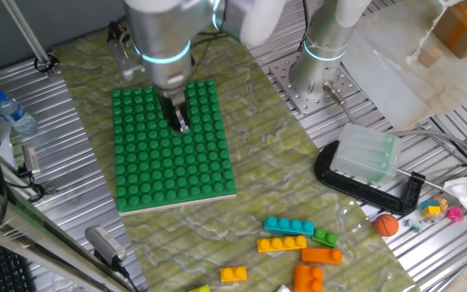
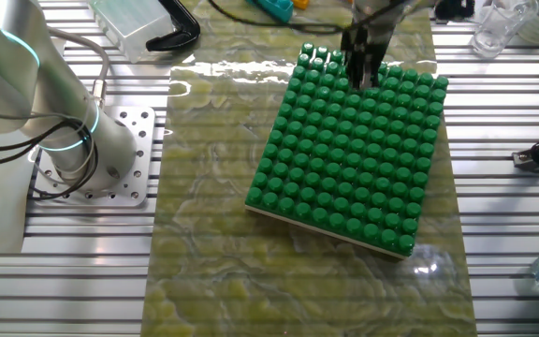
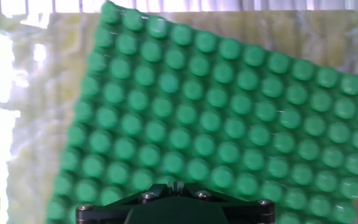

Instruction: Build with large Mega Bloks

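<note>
Seven or so, counting the loose Mega Bloks [image 1: 298, 228] lying scattered at the mat's [image 1: 258, 186] near corner in one fixed view. Cyan brick [image 1: 282, 224] lying just beside a long yellow brick [image 1: 282, 244], small green brick [image 1: 325, 238] at their end, orange brick [image 1: 321, 255] just below, short yellow brick [image 1: 233, 274] lying apart to the side.

Judging these as light, hollow, rigid plastic: not fragile, but smooth-walled and likely slipping under a weak pinch. Favouring a hold across the two long flat side walls, at mid-length, below the studs, keeping the brick level.

Lying well apart from the green baseplate [image 1: 173, 162], itself bearing no bricks. Hanging high over the baseplate's far part, gripper [image 1: 181, 122] carrying nothing visible; fingers looking close together, though not showing clearly enough for telling whether pressed shut.

Sitting beyond the bricks, orange ball [image 1: 387, 225] near a black clamp [image 1: 363, 182].
</note>
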You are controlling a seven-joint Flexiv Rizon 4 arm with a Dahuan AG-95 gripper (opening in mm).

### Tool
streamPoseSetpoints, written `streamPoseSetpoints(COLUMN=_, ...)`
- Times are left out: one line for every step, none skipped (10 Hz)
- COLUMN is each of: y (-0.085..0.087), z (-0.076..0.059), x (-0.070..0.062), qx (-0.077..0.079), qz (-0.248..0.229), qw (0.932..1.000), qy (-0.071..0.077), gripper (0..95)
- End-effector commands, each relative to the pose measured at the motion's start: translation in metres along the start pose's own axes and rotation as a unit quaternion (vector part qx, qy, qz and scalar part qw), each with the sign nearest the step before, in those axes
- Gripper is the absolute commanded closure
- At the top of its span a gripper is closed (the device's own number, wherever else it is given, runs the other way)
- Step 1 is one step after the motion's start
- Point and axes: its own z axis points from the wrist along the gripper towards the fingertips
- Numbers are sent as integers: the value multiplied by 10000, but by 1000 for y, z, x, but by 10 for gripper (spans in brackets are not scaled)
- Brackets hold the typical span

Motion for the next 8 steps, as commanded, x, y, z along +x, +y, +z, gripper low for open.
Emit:
streamPoseSetpoints(y=10, z=-6, x=-8, qx=-2, qz=-4, qw=10000, qy=30, gripper=950)
streamPoseSetpoints(y=19, z=-9, x=-14, qx=0, qz=26, qw=10000, qy=63, gripper=950)
streamPoseSetpoints(y=34, z=-15, x=-23, qx=-2, qz=27, qw=9999, qy=126, gripper=950)
streamPoseSetpoints(y=43, z=-18, x=-27, qx=-4, qz=-61, qw=9999, qy=154, gripper=950)
streamPoseSetpoints(y=50, z=-22, x=-30, qx=-6, qz=-110, qw=9997, qy=228, gripper=950)
streamPoseSetpoints(y=56, z=-24, x=-35, qx=-6, qz=-176, qw=9994, qy=298, gripper=950)
streamPoseSetpoints(y=66, z=-24, x=-43, qx=-8, qz=-235, qw=9990, qy=387, gripper=950)
streamPoseSetpoints(y=73, z=-23, x=-49, qx=-8, qz=-250, qw=9987, qy=443, gripper=950)
